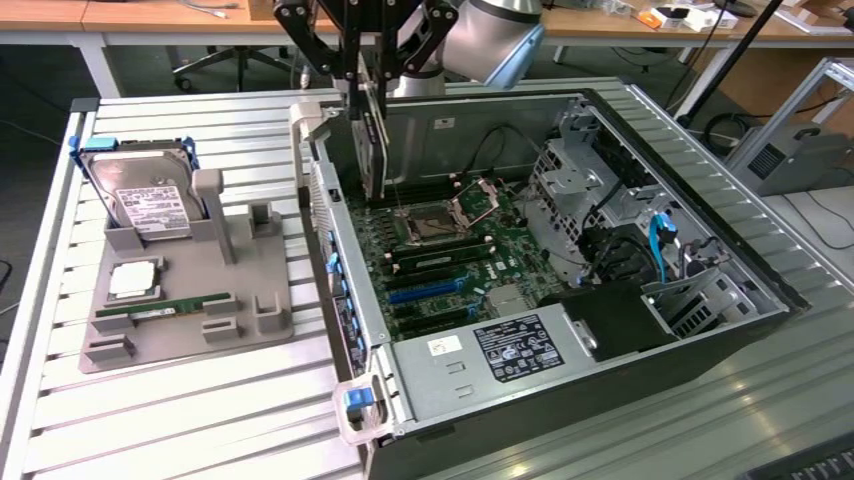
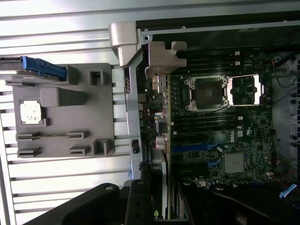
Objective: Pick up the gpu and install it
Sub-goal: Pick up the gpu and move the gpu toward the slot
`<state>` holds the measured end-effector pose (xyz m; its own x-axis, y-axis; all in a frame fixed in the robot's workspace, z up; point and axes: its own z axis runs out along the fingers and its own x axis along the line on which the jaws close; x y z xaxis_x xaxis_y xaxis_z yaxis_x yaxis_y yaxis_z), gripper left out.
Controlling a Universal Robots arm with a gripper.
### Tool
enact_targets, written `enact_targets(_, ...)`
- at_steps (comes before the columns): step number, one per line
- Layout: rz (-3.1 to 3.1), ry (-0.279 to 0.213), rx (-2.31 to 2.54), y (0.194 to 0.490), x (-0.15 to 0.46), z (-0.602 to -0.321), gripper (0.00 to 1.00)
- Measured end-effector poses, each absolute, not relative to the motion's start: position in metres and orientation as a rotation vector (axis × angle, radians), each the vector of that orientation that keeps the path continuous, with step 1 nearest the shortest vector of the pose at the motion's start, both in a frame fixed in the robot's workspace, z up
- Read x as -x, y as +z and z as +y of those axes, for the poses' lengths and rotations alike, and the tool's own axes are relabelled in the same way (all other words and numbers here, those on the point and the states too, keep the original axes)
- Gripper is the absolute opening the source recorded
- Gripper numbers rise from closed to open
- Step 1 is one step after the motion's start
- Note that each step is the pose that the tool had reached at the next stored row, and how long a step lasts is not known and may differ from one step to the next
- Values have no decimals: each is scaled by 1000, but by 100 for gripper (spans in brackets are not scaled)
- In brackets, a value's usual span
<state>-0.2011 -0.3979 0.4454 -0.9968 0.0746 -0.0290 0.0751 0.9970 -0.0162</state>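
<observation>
You have the pickup done: your end effector (image 1: 370, 92) grips the gpu (image 1: 375, 150) edge-down over the motherboard (image 1: 497, 252) in the open case (image 1: 601, 405), not yet seated.

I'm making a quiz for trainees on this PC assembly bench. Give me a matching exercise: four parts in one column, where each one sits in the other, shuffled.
1 gpu
2 hard drive
3 memory stick
4 power supply

A standing on edge in the grey holder
B mounted inside the case
C held upright over the open case
D propped in a blue frame

Pairs: 1-C, 2-D, 3-A, 4-B
</observation>
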Motion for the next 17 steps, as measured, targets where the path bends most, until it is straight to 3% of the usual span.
enact_targets(17, 3111, -29, -117, 441, 184, -399, 27)
